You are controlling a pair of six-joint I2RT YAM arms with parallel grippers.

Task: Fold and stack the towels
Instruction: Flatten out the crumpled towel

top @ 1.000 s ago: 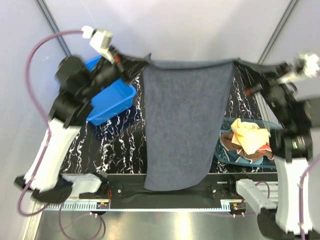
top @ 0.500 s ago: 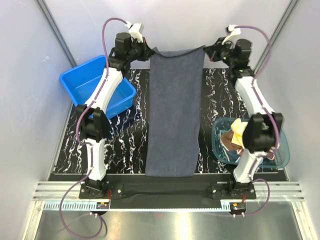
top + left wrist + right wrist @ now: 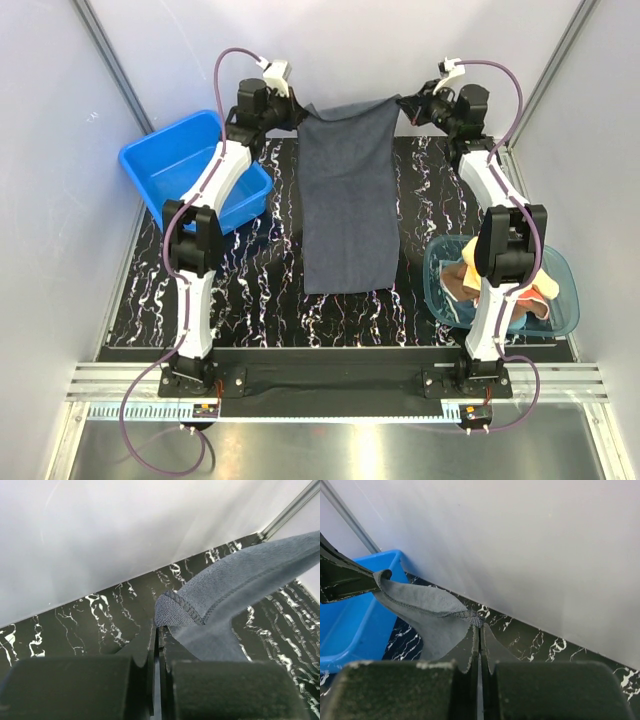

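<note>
Near edge: both arm bases are bolted to a metal rail (image 3: 330,385). Beyond it lies the black marbled table (image 3: 250,290).

Right, near: a see-through teal bowl (image 3: 568,300) sits at the table's right edge. It holds a crumpled yellow towel (image 3: 540,290) and a brown towel (image 3: 460,280). The right arm's elbow crosses over the bowl and hides much of its contents.

Left, further back: a blue tub (image 3: 170,165) stands tilted at the far left corner. The left arm's forearm passes over its right rim.

Centre: the dark grey towel (image 3: 348,200) runs down the middle of the table. Its near hem reaches well past mid-table, between tub and bowl and touching neither. Whether the lower part lies flat, I cannot tell.

Far edge: the left gripper (image 3: 156,626) is pressed together, pinching the towel's far left corner. The right gripper (image 3: 479,629) is pressed together on the far right corner. The far hem sags slightly between them, close to the white back wall (image 3: 350,50).
</note>
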